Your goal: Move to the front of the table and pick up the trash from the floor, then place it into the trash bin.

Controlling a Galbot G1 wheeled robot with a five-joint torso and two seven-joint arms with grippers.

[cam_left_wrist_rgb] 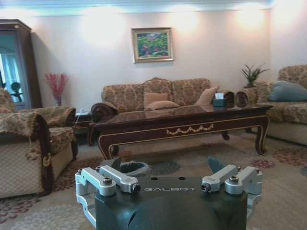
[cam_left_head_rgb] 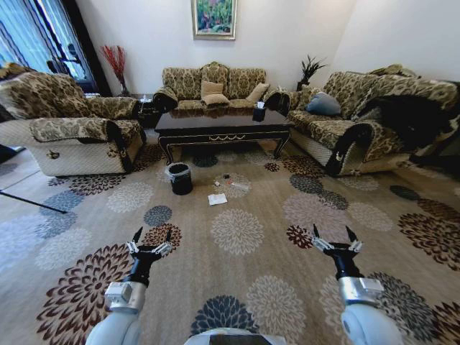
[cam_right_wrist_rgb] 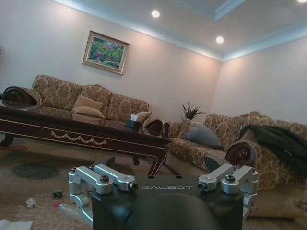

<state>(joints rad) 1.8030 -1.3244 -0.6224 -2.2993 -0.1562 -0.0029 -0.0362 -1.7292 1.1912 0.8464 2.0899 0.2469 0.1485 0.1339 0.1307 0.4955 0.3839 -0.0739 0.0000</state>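
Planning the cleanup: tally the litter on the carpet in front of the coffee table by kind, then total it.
Folded white paper sheet: 1
Clear plastic bottle: 1
Crumpled white scrap: 1
Small dark bit: 1
Total: 4

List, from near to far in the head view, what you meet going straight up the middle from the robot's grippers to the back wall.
left gripper and right gripper → folded white paper → clear bottle → coffee table → back sofa → framed painting

Floral carpet (cam_left_head_rgb: 237, 230), three patterned sofas, framed painting (cam_left_head_rgb: 214, 18) on white wall, recessed ceiling lights (cam_right_wrist_rgb: 155, 14)
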